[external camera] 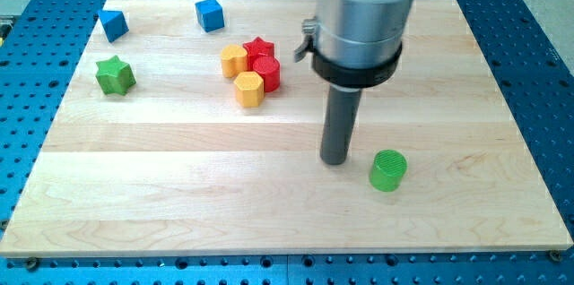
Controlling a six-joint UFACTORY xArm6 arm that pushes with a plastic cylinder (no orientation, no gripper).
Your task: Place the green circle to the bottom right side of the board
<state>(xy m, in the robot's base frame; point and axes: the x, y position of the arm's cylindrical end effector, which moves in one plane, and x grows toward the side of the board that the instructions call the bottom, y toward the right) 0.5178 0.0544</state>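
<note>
The green circle (pixel 388 170) stands on the wooden board (pixel 466 70), right of centre and toward the view's bottom. My tip (pixel 335 159) rests on the board just to the circle's upper left, with a small gap between them. The rod rises from the tip into the wide grey arm body above it.
A green star (pixel 115 75) lies at the view's left. Two blue blocks (pixel 113 24) (pixel 210 14) lie at the top left. A cluster of two yellow blocks (pixel 248 89) (pixel 233 59), a red star (pixel 258 50) and a red block (pixel 267 73) sits left of the arm.
</note>
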